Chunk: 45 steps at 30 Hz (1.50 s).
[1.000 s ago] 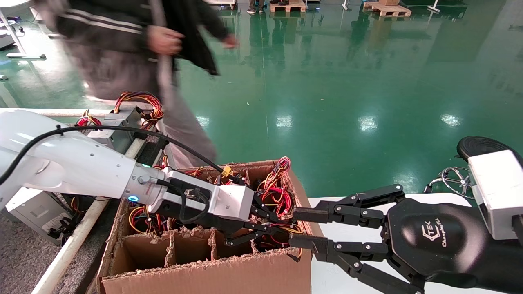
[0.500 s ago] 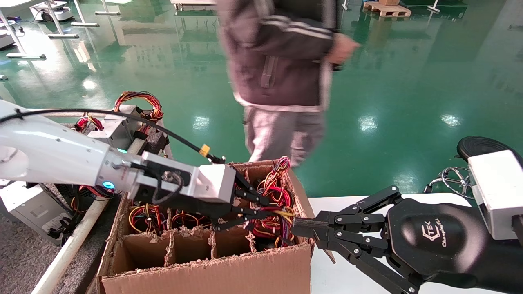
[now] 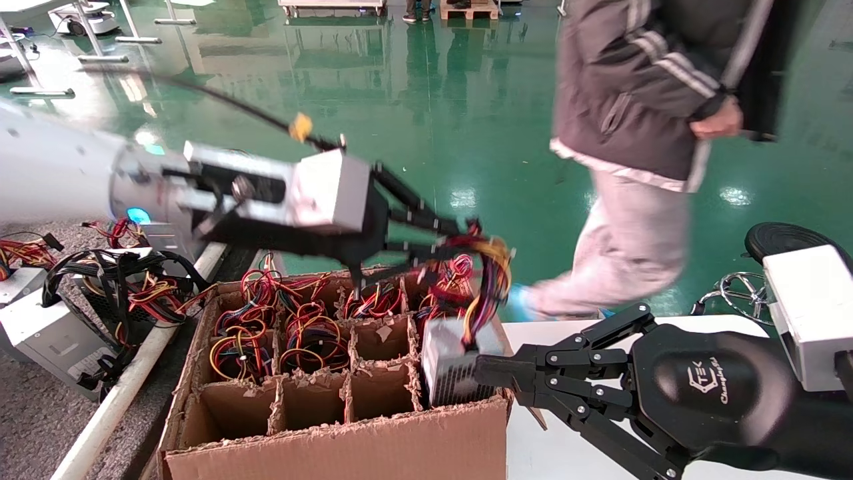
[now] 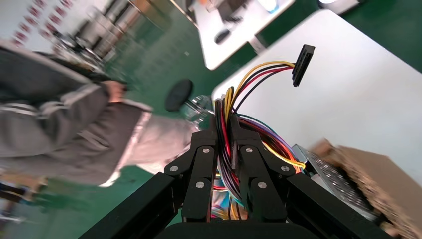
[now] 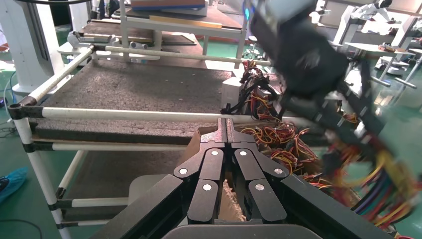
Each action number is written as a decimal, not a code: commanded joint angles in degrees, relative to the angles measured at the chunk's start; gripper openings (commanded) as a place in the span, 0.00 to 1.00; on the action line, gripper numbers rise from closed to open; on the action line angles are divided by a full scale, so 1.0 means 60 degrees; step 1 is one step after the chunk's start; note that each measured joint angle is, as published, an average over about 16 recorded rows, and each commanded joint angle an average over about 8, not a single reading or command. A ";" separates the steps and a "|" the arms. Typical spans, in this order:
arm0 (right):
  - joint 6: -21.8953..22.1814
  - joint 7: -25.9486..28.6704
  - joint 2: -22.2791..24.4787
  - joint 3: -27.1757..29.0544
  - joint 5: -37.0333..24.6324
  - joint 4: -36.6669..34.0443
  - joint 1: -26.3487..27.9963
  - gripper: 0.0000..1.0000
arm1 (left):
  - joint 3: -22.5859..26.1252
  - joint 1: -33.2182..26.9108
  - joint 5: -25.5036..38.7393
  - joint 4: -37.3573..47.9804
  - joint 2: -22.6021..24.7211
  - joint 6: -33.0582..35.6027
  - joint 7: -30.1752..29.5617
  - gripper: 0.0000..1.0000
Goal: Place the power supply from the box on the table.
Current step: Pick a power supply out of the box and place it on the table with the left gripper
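My left gripper is raised above the box, shut on the red, yellow, black and purple wire bundle. The silver-grey power supply hangs from those wires, half out of the near right cell and tilted. My right gripper is shut on nothing over the torn right wall of the box, beside the power supply. The grey felt table with its white tube edge lies left of the box.
Other power supplies with tangled cables lie on the grey table. Wire bundles fill the box's far cells; the near cells hold nothing. A person walks past behind on the green floor. A smooth white tabletop lies under my right arm.
My left gripper has risen with the wire bundle, pulling the power supply up out of its cell. The person has walked from left to right. My right gripper closed over the box wall and stays there.
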 commanded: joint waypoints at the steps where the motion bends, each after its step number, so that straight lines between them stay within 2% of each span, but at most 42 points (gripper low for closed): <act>1: 0.0000 0.0000 0.0000 0.0000 0.0000 0.0000 0.0000 0.00 | -0.0265 -0.0160 -0.0004 -0.0059 -0.0032 0.0044 0.0057 0.00; 9: 0.0000 0.0000 0.0000 0.0000 0.0000 0.0000 0.0000 0.00 | -0.1028 -0.0654 0.0048 -0.0153 -0.0100 0.0162 0.0180 0.00; 25: 0.0002 0.0000 0.0001 0.0000 0.0001 -0.0001 -0.0001 0.00 | -0.1901 -0.1781 -0.0050 0.0012 -0.0241 0.0076 0.0476 0.00; 45: 0.0000 0.0000 0.0000 0.0000 0.0000 0.0000 0.0000 0.00 | -0.2111 -0.3249 0.0847 0.0954 -0.1438 -0.1376 0.1086 0.00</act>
